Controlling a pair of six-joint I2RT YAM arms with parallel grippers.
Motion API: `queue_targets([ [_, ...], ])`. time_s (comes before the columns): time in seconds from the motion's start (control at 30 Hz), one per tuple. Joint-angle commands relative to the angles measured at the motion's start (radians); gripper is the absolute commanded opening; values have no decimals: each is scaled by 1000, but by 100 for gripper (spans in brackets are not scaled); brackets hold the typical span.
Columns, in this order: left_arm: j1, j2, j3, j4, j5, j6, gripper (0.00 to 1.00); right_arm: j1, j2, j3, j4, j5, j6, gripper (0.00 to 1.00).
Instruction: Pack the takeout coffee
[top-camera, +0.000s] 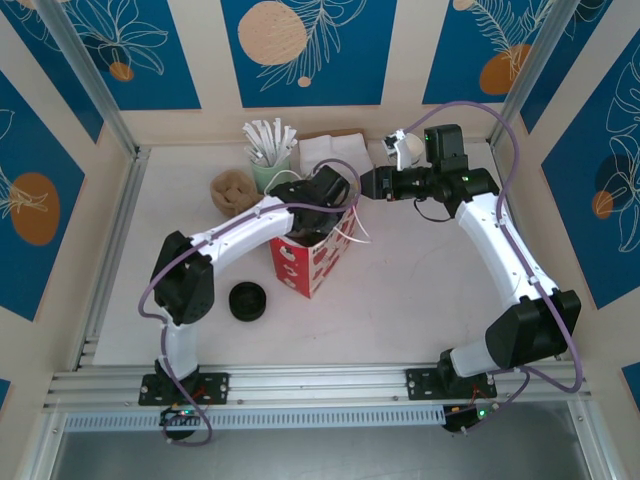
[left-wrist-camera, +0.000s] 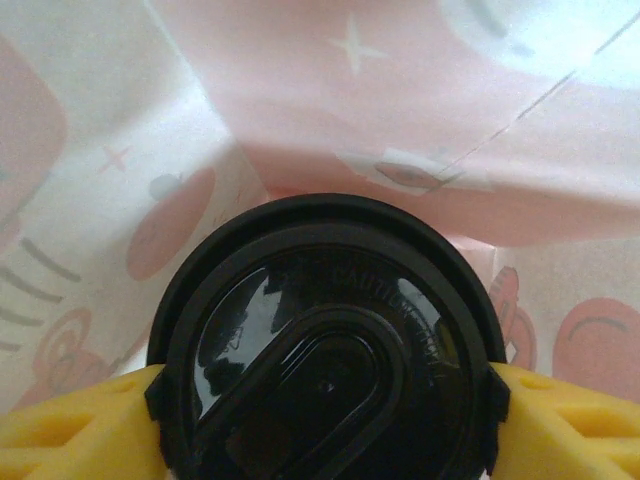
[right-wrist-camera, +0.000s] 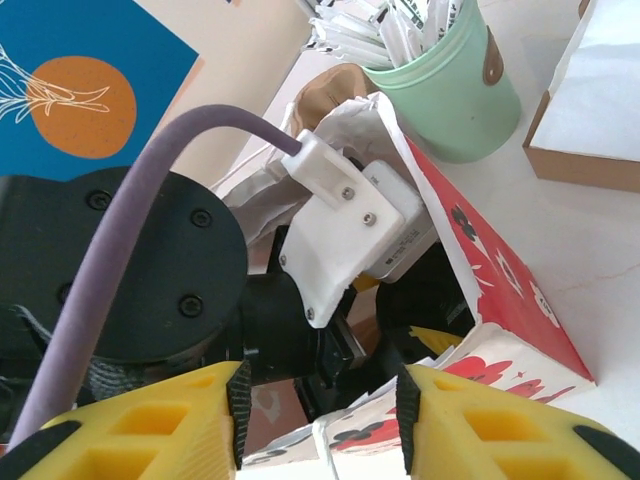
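Note:
The takeout coffee (left-wrist-camera: 325, 370) shows its round black lid from above, down inside the red-and-white bag (top-camera: 312, 262). The bag's pale walls (left-wrist-camera: 400, 90) rise around it. My left gripper (left-wrist-camera: 325, 415) reaches into the bag from above. Its yellow fingers (left-wrist-camera: 70, 430) stand wide and its black pads sit just outside the lid's rim on either side, so it is open. My right gripper (top-camera: 368, 185) hovers at the bag's far right rim. It (right-wrist-camera: 318, 420) is open, with the bag's folded paper edge (right-wrist-camera: 330, 440) and the left wrist beyond the gap.
A mint-green cup of sachets (top-camera: 270, 165) and a brown paper item (top-camera: 232, 190) stand behind the bag. A box of white napkins (top-camera: 330, 148) lies at the back. A low black stack of lids (top-camera: 247, 300) sits front left. Metal rails border the table.

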Motion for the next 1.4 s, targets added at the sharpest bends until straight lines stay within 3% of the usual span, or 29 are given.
queue_targets([
  [0.0, 13, 6, 76, -44, 8, 3, 81, 31, 21, 27, -19, -8, 24, 48],
  [0.27, 15, -8, 144, -79, 3, 0, 90, 71, 75, 67, -81, 47, 43, 55],
  [0.6, 15, -31, 207, -135, 13, -4, 90, 67, 81, 83, -115, 106, 31, 57],
  [1.0, 15, -114, 224, -184, 101, -13, 88, 3, 86, 103, -110, 135, 14, 33],
  [1.13, 14, -157, 231, -192, 122, -18, 88, -27, 89, 120, -124, 137, 12, 30],
  [1.23, 15, -183, 265, -200, 131, -14, 88, -33, 103, 169, -180, 142, 9, 34],
  [1.37, 19, -222, 303, -200, 101, -8, 88, -25, 123, 240, -303, 165, 59, 52],
])
